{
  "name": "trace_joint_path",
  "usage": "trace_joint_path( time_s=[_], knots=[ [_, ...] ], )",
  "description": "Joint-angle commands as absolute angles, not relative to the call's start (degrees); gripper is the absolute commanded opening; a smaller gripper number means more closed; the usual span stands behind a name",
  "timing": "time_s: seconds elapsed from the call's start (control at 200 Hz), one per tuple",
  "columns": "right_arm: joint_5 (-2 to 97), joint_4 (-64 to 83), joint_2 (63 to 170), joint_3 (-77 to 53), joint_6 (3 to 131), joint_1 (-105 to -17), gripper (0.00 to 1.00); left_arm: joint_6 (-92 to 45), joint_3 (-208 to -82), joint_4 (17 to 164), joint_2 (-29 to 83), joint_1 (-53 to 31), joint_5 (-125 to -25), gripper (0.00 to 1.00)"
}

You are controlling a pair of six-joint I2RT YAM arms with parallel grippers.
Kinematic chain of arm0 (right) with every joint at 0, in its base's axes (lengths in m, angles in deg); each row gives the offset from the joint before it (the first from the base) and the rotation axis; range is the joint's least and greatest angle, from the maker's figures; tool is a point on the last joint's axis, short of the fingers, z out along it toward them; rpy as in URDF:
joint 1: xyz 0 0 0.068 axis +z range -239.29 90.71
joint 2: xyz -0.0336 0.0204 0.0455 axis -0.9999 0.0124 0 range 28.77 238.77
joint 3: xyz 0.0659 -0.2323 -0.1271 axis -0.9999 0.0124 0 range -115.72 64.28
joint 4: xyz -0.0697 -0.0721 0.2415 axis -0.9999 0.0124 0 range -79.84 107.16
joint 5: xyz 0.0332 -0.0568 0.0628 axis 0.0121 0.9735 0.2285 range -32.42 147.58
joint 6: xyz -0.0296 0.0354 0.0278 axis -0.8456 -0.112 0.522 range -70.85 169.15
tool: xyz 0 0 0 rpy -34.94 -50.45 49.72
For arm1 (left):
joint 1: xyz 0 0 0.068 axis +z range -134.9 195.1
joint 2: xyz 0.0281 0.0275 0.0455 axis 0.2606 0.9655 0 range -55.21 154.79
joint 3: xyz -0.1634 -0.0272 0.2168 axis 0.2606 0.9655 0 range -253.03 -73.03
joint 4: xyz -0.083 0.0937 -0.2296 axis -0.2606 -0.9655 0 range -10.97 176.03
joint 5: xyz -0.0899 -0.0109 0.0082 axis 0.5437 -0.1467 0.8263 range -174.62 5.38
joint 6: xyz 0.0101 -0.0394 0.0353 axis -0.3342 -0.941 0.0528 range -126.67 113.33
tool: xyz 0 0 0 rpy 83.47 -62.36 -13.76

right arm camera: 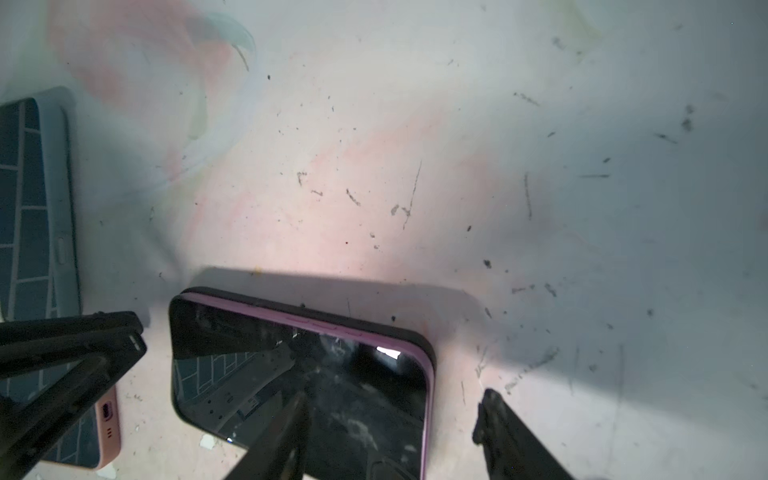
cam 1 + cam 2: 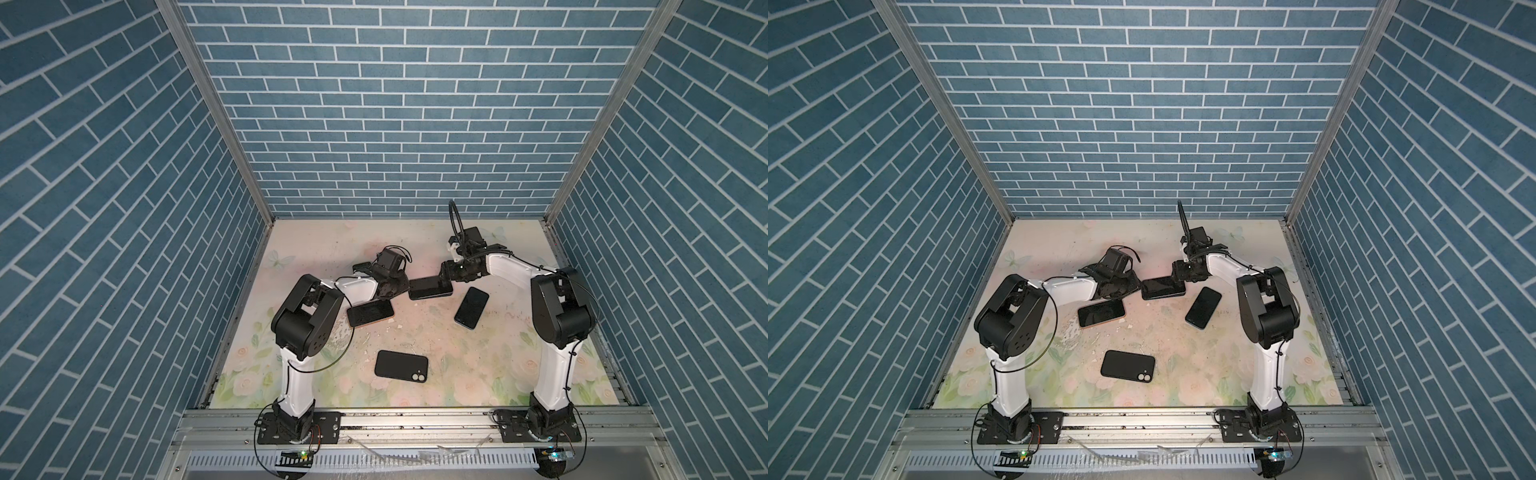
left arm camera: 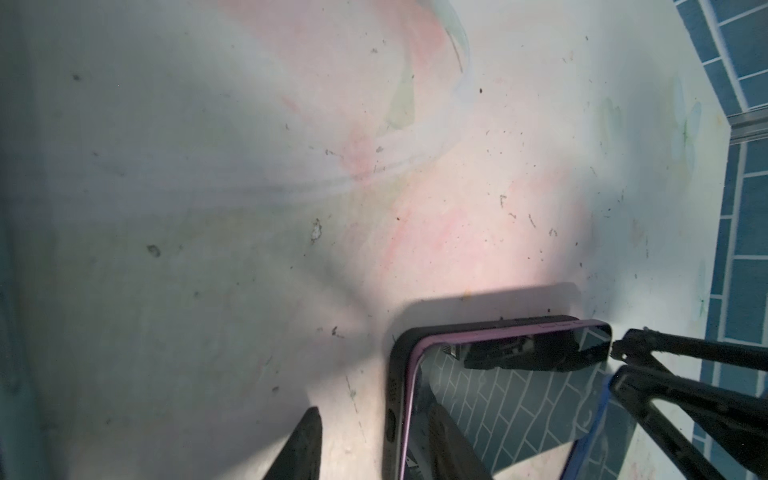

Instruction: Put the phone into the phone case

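In both top views the phone (image 2: 430, 288) (image 2: 1163, 287) lies screen up toward the back middle of the floral surface (image 2: 478, 374) (image 2: 1204, 374), its long side running across the view. The left gripper (image 2: 402, 286) (image 2: 1134, 286) meets its left end and the right gripper (image 2: 445, 277) (image 2: 1177, 275) its right end. A pink-edged phone (image 2: 370, 312) lies just beside the left arm, a blue-edged phone (image 2: 471, 307) sits aslant to the right, and a black back (image 2: 401, 365) with two lens rings lies nearer the front, well apart from both arms; whether that one is an empty case I cannot tell

In the left wrist view the phone (image 3: 519, 399) shows a purple rim sitting in a black case (image 3: 399, 374). Whether it is pressed fully home I cannot tell. The left gripper (image 3: 374, 415) has its jaws released: one finger (image 3: 301, 449) stands over bare surface beside the case, the other (image 3: 453, 449) over the glass, with the case wall loose between them

In the right wrist view the black case (image 1: 415, 336) borders the purple rim along one long side and a corner. The right gripper (image 1: 395, 395) also has its jaws released, one finger (image 1: 282, 440) over the screen and the other (image 1: 511, 436) off the phone's end, clasping nothing. A grey-cased phone (image 1: 41, 208) and the pink-edged phone (image 1: 102, 432) lie beyond the left gripper
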State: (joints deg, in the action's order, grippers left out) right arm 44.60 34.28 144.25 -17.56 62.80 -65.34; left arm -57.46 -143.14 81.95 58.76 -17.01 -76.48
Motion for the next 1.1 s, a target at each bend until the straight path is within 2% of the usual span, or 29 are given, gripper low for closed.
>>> trace_joint_path(
  time_s=[0.0,0.45,0.595,0.885,1.095],
  knots=[
    [43.26,34.21,146.39,-18.98,63.26,-65.12,0.65,-55.08,-145.87,78.54,61.19,-16.71,-78.11,0.46],
    [50.06,36.28,149.09,-16.24,60.95,-62.36,0.57,-49.66,-152.81,69.41,65.79,-16.79,-82.66,0.47],
    [51.50,36.62,149.61,-15.92,60.92,-61.83,0.56,-50.41,-152.12,69.79,66.25,-16.88,-81.11,0.46],
    [50.21,35.92,151.53,-15.88,62.10,-60.17,0.54,-54.86,-148.90,75.46,66.00,-18.01,-76.33,0.46],
    [45.04,32.68,150.83,-13.83,64.73,-59.82,0.54,-57.11,-146.91,78.75,66.52,-18.31,-73.37,0.45]
  ],
)
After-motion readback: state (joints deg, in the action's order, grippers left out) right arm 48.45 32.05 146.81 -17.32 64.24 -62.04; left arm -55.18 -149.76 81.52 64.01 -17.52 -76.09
